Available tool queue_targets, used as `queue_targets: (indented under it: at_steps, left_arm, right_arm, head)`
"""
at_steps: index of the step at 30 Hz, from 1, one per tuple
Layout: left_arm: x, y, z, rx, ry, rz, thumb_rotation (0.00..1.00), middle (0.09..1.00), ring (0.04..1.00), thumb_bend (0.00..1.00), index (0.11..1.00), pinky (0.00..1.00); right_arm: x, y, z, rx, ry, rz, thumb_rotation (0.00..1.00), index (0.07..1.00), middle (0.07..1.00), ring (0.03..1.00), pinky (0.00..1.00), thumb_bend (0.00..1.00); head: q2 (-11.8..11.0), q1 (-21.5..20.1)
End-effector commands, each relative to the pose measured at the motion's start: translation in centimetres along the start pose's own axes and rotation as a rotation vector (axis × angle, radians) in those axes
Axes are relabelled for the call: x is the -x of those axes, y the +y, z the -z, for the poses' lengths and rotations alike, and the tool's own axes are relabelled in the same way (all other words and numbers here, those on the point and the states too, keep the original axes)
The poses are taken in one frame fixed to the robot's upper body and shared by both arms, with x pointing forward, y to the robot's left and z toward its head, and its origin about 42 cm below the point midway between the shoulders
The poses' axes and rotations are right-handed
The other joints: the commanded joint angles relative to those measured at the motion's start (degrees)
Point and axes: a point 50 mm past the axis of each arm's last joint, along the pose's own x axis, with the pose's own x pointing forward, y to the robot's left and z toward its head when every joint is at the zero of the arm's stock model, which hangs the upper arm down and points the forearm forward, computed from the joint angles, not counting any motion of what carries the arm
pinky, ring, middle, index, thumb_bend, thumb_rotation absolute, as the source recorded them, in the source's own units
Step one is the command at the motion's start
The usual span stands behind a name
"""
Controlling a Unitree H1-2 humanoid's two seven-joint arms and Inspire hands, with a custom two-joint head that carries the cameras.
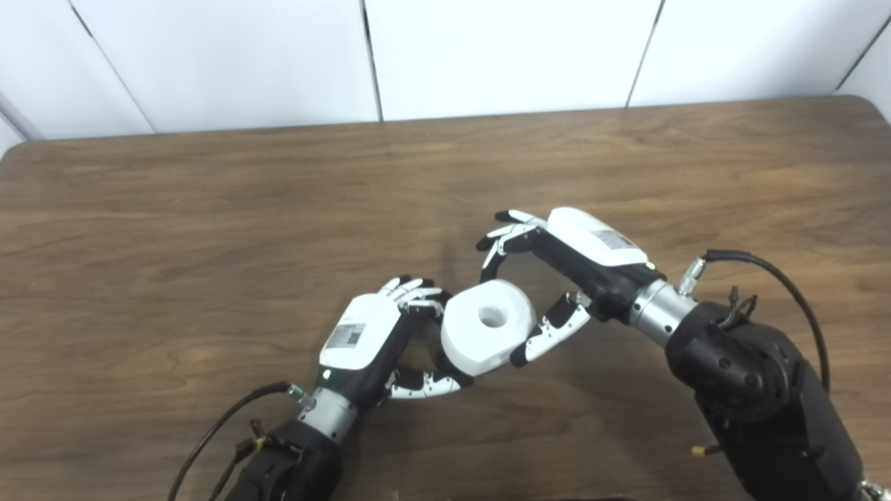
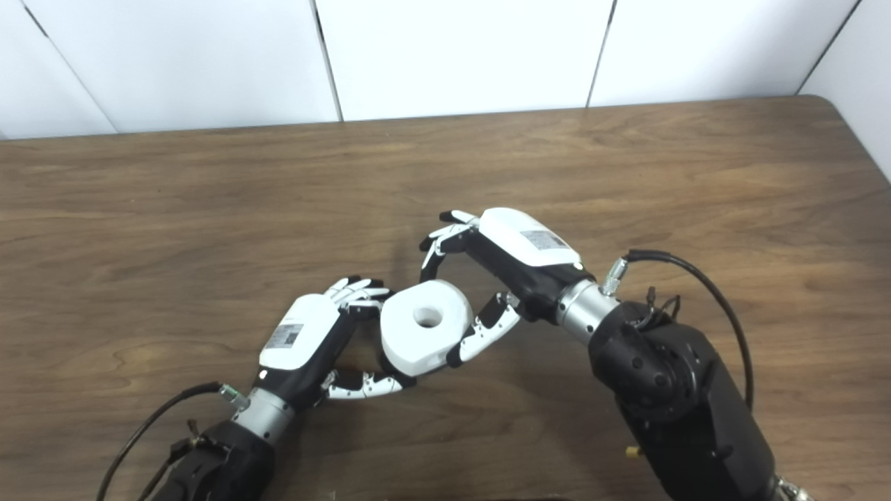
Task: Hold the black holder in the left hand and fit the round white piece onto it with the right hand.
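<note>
Fingers of the left hand curl around the black holder, mostly hidden under the white ring, while the right hand is spread, thumb beside the ring's rim, which looks light, stiff and smooth, best pinched across the rim.

The round piece is sitting between my two hands, above the near middle of the desk. My left hand is lying at its left, my right hand at its right and behind.
</note>
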Motion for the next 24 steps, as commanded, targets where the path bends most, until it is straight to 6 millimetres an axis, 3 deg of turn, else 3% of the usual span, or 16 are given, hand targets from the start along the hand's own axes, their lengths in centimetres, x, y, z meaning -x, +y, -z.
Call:
queue_targets:
  at_steps: [1,19,20,21,24]
  left_arm:
    - [0.26,-1.08,-0.32,0.001,0.000,0.079,0.05,0.801,0.876,0.52,0.487,0.93]
    - [0.11,-1.09,-0.40,0.004,0.000,0.073,0.05,0.800,0.876,0.52,0.487,0.92]
    - [0.10,-1.09,-0.42,0.003,0.000,0.074,0.05,0.800,0.876,0.52,0.487,0.92]
    - [0.09,-1.10,-0.43,0.003,0.000,0.075,0.05,0.800,0.877,0.52,0.487,0.92]
    - [0.09,-1.16,-0.46,0.004,0.004,0.073,0.05,0.800,0.878,0.52,0.487,0.92]
  right_arm:
    - [-0.45,-0.30,-0.22,0.029,-0.022,0.018,0.13,0.483,0.804,0.946,0.86,0.52]
    - [-0.48,-0.81,-0.17,0.087,-0.014,-0.052,0.15,0.490,0.828,0.983,0.91,0.53]
    - [-0.46,-0.86,-0.16,0.088,-0.012,-0.056,0.16,0.540,0.831,0.988,0.93,0.73]
    - [-0.44,-0.92,-0.14,0.087,-0.010,-0.061,0.18,0.571,0.833,0.991,0.94,0.85]
    - [-0.37,-1.10,-0.11,0.092,-0.002,-0.082,0.20,0.611,0.848,0.999,0.99,0.95]
  head:
    - [0.1,-0.1]
    - [0.0,0.0]
    - [0.0,0.0]
    - [0.0,0.0]
    - [0.0,0.0]
